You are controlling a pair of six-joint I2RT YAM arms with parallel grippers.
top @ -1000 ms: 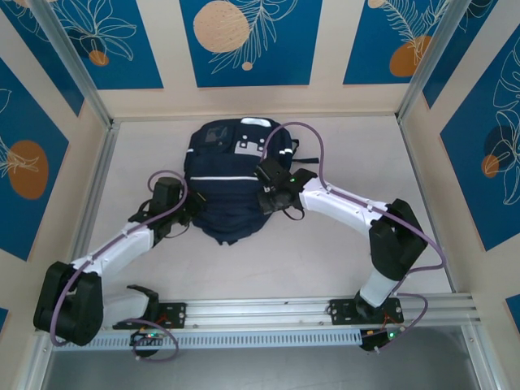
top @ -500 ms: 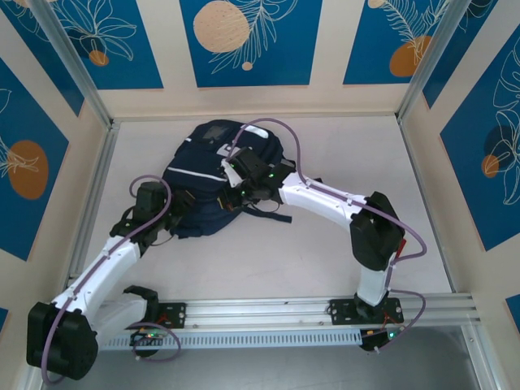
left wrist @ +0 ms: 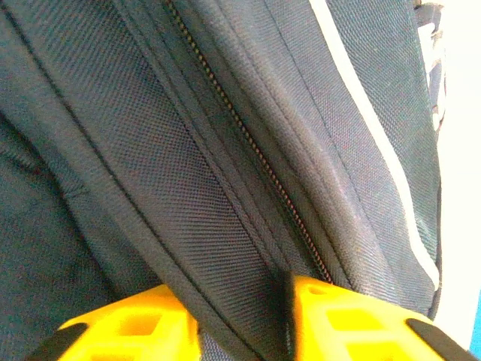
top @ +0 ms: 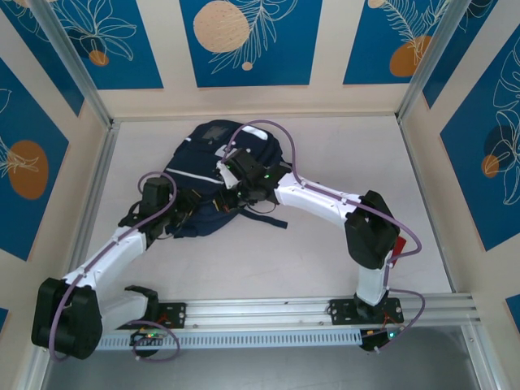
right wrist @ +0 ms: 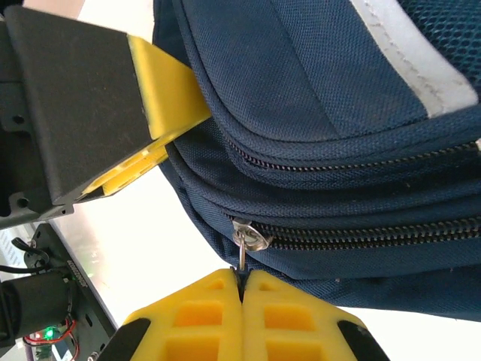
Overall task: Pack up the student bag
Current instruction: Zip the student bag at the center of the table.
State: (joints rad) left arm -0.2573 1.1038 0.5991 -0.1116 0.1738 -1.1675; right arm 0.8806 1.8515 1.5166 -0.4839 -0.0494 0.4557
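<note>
A navy student bag [top: 213,175] lies far left-centre on the table [top: 349,154], the right gripper [right wrist: 242,289] clamped on its zipper pull [right wrist: 242,256], the left gripper [left wrist: 237,301] with narrow jaws pinching its fabric.

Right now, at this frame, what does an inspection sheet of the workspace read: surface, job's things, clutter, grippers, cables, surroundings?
Surface: pale table, with the bag lying left of centre.
Job's things: student bag lies skewed on the table; its zips look closed where the right wrist view shows them.
Clutter: a red object at the right of the table, partly hidden behind the right arm.
Grippers: left gripper has its fingers either side of a fabric fold beside a zip, apparently pinching it; right gripper is shut on the zipper pull.
Cables: purple cable arcs over the bag from the right arm; second cable loops at the left wrist.
Surroundings: blue leaf-pattern wall panels; metal rail at the near edge.
</note>
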